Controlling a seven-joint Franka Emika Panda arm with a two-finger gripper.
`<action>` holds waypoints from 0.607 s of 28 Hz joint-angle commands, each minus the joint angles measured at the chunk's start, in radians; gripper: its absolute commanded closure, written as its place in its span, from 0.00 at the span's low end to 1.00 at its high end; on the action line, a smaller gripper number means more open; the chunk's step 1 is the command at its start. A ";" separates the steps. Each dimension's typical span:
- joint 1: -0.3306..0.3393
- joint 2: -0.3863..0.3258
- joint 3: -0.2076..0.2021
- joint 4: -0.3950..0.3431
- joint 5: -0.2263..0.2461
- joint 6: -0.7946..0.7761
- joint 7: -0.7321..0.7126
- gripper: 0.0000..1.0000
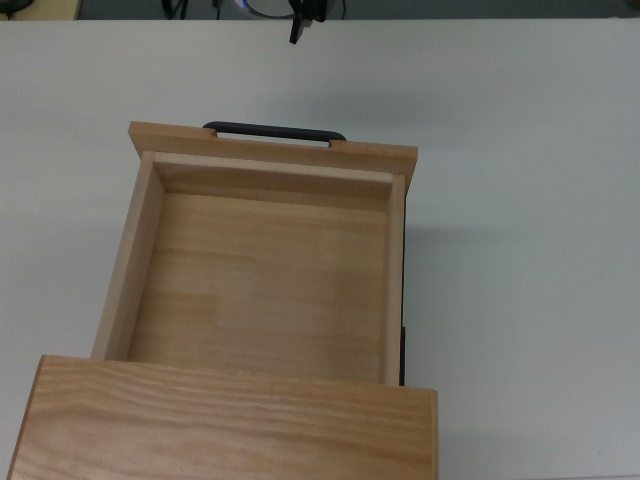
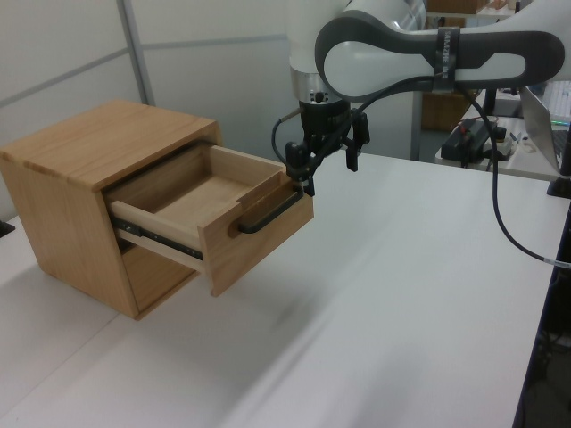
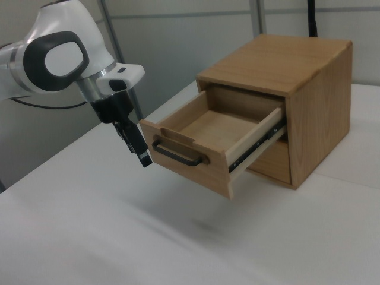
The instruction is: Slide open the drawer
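The drawer (image 1: 262, 268) is pale, smooth, matt wood with faint grain; its handle (image 1: 274, 131) looks like thin matt black metal, though plastic cannot be ruled out. The cabinet (image 2: 70, 169) is warmer wood with bolder grain, satin-finished. The tabletop (image 1: 520, 200) is plain matt white. The arm (image 2: 419, 61) wears glossy white and dark grey plastic shells; the hand (image 2: 328, 160) is matt black.

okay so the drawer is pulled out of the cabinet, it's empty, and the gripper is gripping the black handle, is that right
Not quite. The gripper is not gripping the black handle: the right view shows it off to the handle's left with a gap between them, holding nothing. The rest holds: the drawer is pulled out of the cabinet and empty.
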 commanded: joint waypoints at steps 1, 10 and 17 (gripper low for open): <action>-0.003 -0.002 -0.012 0.000 0.069 -0.036 -0.117 0.00; -0.066 -0.004 -0.022 0.005 0.193 -0.102 -0.367 0.00; -0.098 -0.001 -0.022 0.006 0.201 -0.114 -0.498 0.00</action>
